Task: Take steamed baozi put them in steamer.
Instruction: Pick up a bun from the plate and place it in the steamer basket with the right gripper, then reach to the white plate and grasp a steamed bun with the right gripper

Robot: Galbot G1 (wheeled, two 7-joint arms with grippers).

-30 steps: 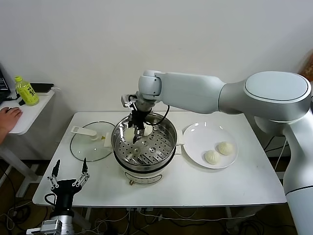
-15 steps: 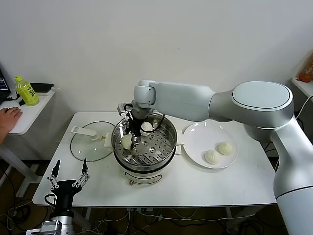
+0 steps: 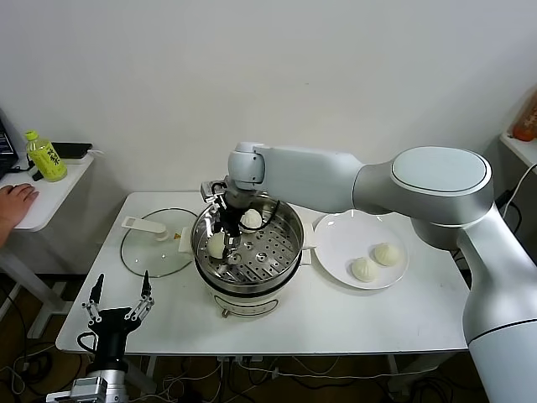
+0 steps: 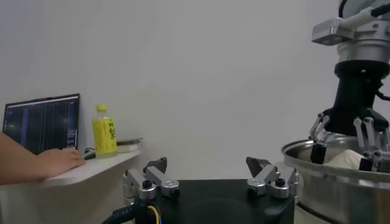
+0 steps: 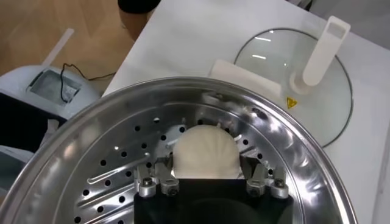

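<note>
White table [image 3: 336,319], steamer [image 3: 285,220] rim around right pincer [image 3: 225,243]

White wall [image 3: 336,75], white table [image 3: 336,323], side desk [image 3: 50,193].

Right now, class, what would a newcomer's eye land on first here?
The big white right arm reaching into the steel steamer at the table's middle, the right gripper with its fingers either side of a baozi on the tray. Two more buns wait on the white plate beside it.
</note>
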